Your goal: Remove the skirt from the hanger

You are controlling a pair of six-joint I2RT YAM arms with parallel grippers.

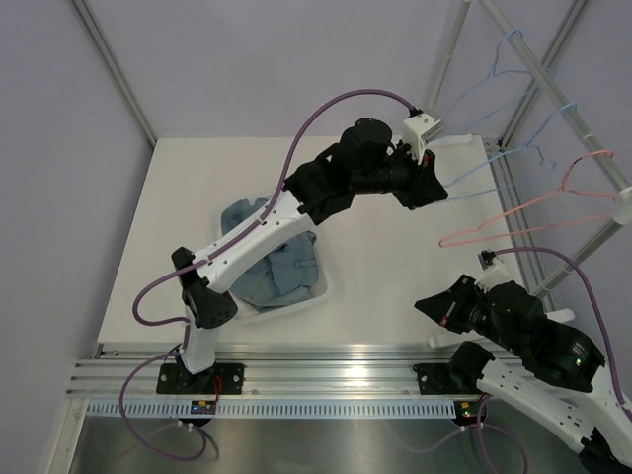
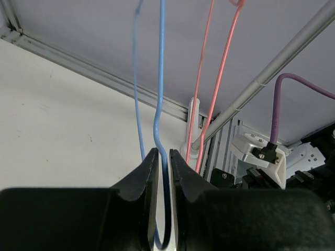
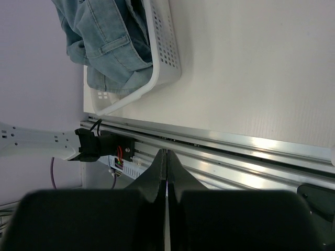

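Note:
The denim skirt (image 1: 286,267) lies crumpled in the white basket (image 1: 321,292) at the table's left middle, off any hanger; it also shows in the right wrist view (image 3: 104,42). My left gripper (image 1: 432,188) reaches to the far right and is slightly open around the lower wire of an empty blue hanger (image 1: 489,166). The left wrist view shows the blue hanger's wire (image 2: 161,78) loose between the jaws of the left gripper (image 2: 163,157). My right gripper (image 1: 425,304) is shut and empty above the near right table edge, and shows the same in its wrist view (image 3: 166,157).
An empty pink hanger (image 1: 523,212) hangs from the slanted metal rod (image 1: 553,94) at the right, close beside the blue one; it also shows in the left wrist view (image 2: 222,68). The basket's rim (image 3: 162,57) stands near the aluminium rail (image 1: 296,365) at the front edge.

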